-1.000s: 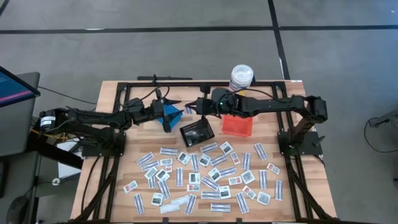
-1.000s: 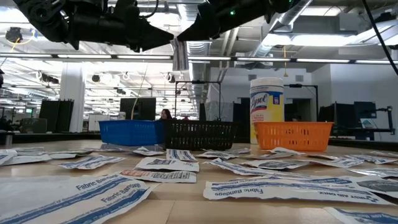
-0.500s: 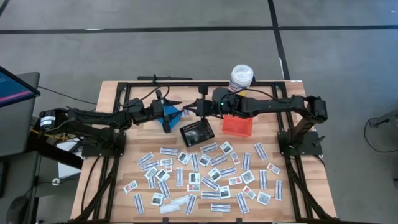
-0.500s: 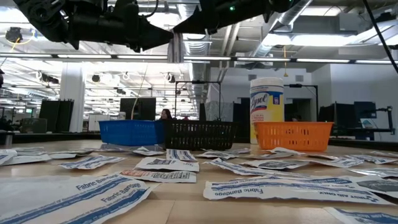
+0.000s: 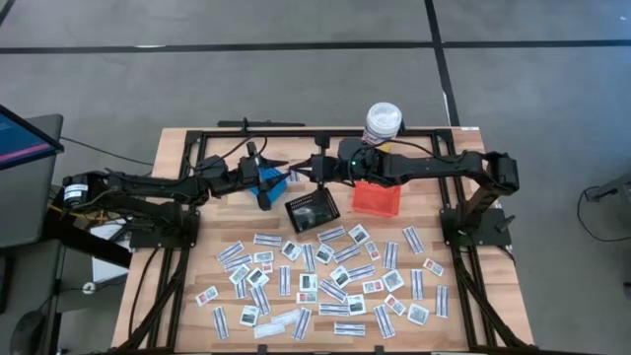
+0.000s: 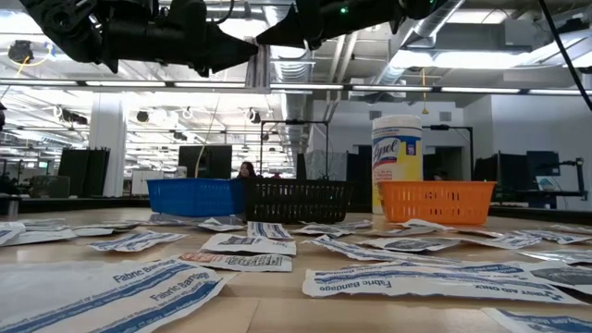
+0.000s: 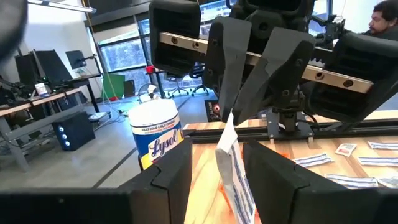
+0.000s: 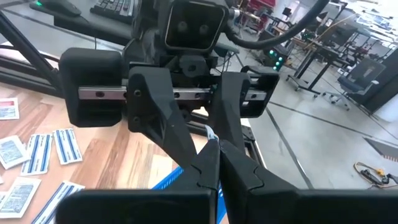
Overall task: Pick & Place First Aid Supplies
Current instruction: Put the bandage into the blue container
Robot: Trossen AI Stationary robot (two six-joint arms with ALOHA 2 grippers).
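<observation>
The right gripper (image 7: 231, 115) pinches the upper end of a narrow white bandage strip (image 7: 234, 177), its fingers closed on it. The left gripper (image 7: 217, 157) faces it tip to tip; its own dark fingers (image 7: 177, 177) stand apart on either side of the hanging strip, with a gap showing on each side.

The meeting happens in the air over the far part of the table (image 5: 177, 148). From above, a bit of the strip shows just below the two dark heads, and in the low view both arms are cut off at the top edge.

Below them sit a blue basket (image 5: 268, 183), half covered by the left arm, then a black basket (image 5: 313, 210) and an orange basket (image 5: 376, 198). A white bottle (image 5: 382, 122) stands at the far edge. The other packets (image 5: 325, 281) lie scattered across the near half. A person (image 6: 247, 170) shows dimly in the room beyond.
</observation>
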